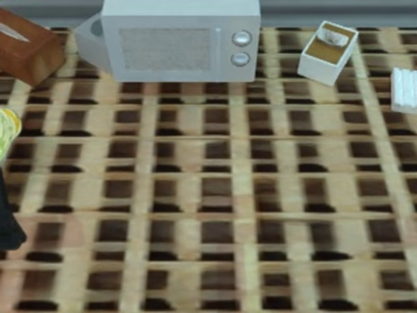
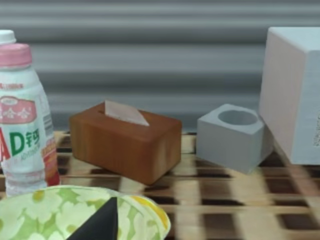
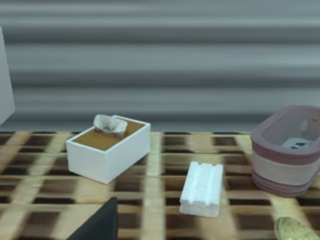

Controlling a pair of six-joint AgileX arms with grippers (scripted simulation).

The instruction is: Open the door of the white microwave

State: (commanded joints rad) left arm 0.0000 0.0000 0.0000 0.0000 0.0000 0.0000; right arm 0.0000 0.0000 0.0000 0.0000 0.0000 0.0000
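The white microwave (image 1: 181, 39) stands at the back middle of the table. Its door (image 1: 163, 49), a light-grey panel with a speckled mesh window, lies flush with the front. Two silver knobs (image 1: 241, 48) sit stacked to the right of the door. In the left wrist view only the microwave's plain side wall (image 2: 295, 95) shows. My left arm (image 1: 8, 225) is parked at the table's left edge, far from the door; one dark fingertip (image 2: 100, 225) shows alone over a green bowl. My right arm is outside the top view; its lone dark fingertip (image 3: 97, 225) holds nothing.
A brown tissue box (image 1: 26, 45) and a grey block with a round hole (image 1: 90, 32) sit left of the microwave. A small white box with brown inside (image 1: 328, 51) and a white ridged block (image 1: 405, 90) lie to its right. A green-yellow bowl (image 2: 75, 212), a bottle (image 2: 22, 115) and a pink-rimmed basket (image 3: 287, 150) stand near the arms.
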